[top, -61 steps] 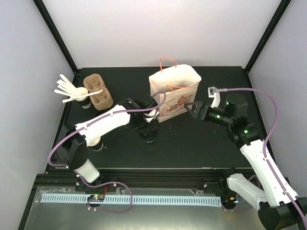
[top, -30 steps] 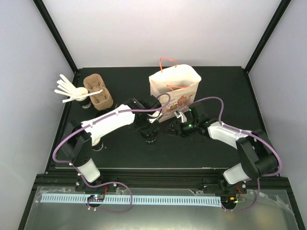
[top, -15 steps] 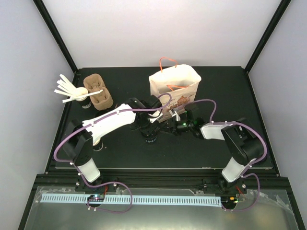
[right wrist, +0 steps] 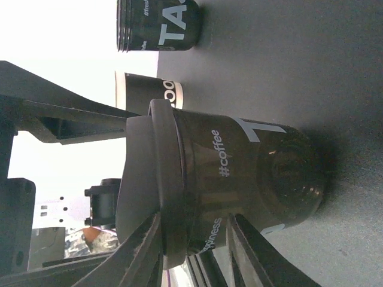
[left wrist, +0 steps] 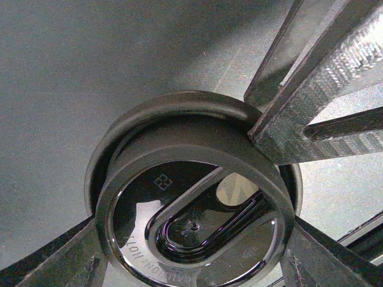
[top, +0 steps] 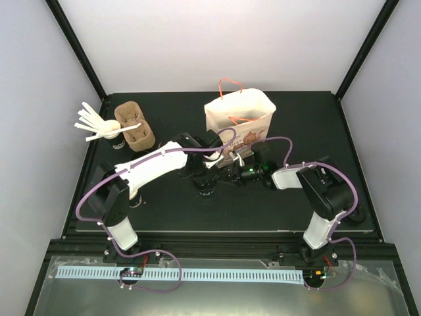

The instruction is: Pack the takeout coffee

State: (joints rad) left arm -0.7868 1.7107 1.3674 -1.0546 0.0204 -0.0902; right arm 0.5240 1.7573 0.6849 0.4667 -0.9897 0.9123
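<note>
Status, left to right:

- Well left of both tools, a lidless black cup holding white stirrer sticks (top: 107, 133) and a brown moulded-pulp carrier (top: 135, 131) are parked, untouched.
- Beyond the left tool, another black lettered cup with a tan rim (right wrist: 149, 89) is seen. No lid can be made out on it.
- The left tool (left wrist: 191, 236) appears clamped wide across the lid of a small black paper cup with white lettering and a round black plastic lid (right wrist: 239, 173). This cup sits directly under the tool on the black tabletop (top: 283, 197).
- The right tool (right wrist: 197, 254) has its fingertips at one side of the same cup, just below the lid. Its jaws are partly apart, and contact with the cup wall cannot be told.
- Just behind both tools, a cream paper bag with orange handles (top: 240, 128) stands upright and open.

No cup is seen in the bag, though its interior is mostly hidden. Judged early: the left tool holds the lid with the right tool at its edge, and the lift and the placing into the bag are not yet done.
</note>
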